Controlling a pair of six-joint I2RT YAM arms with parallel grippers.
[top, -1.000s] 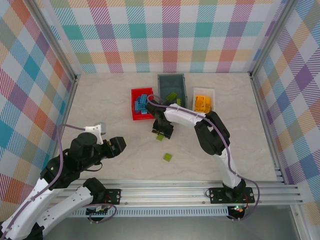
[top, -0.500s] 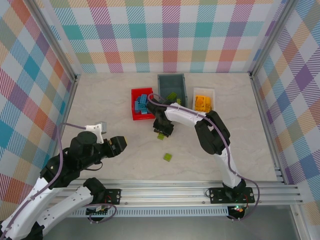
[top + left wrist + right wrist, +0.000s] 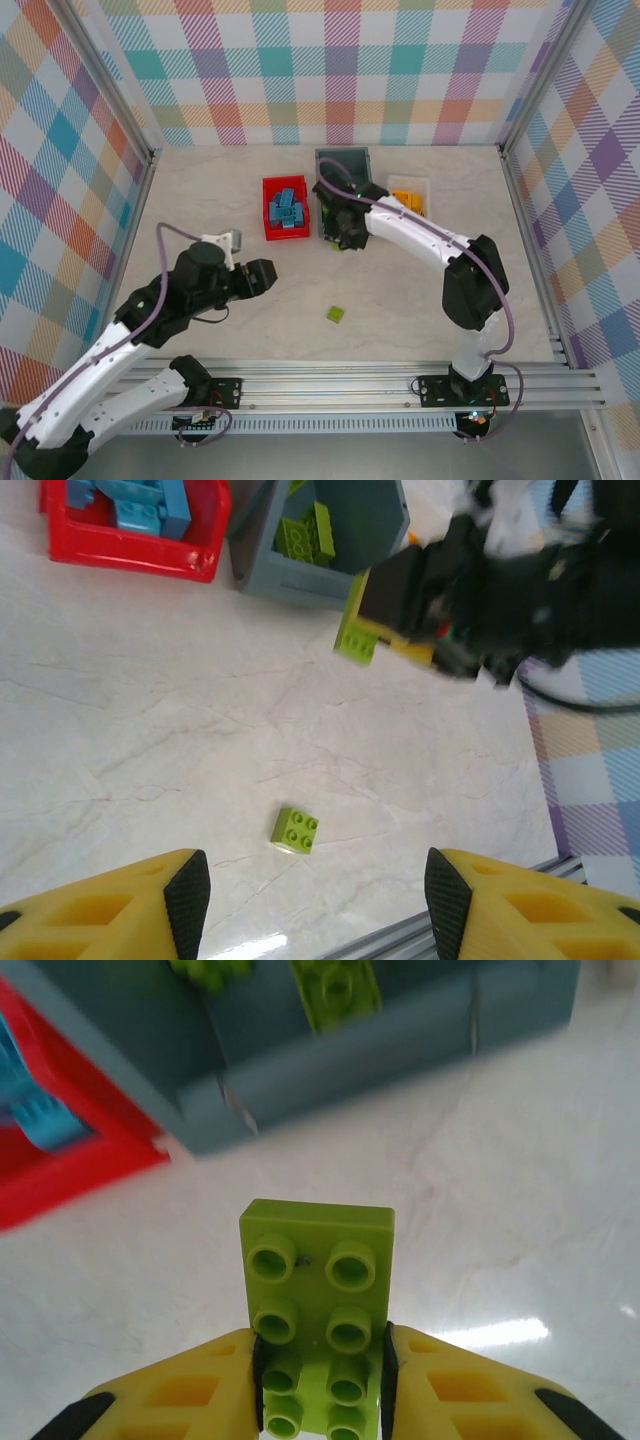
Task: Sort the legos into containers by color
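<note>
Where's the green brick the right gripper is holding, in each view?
Top external: brick at centre, just in front of the grey bin.
Left wrist: brick upper middle, below the bin's front wall, right end.
Right wrist: brick bottom centre, clamped in the right gripper, bin above.
Shared landmark: the grey bin.

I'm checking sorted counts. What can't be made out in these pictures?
Grey bin contents: top view, right end effector, holding a lime brick, covers part; right wrist view, top edge cuts them, blurred.
White tray: top view, right arm overlaps its near-left part.
Red bin: left wrist view, top edge cuts it; blue bricks uncountable.
</note>
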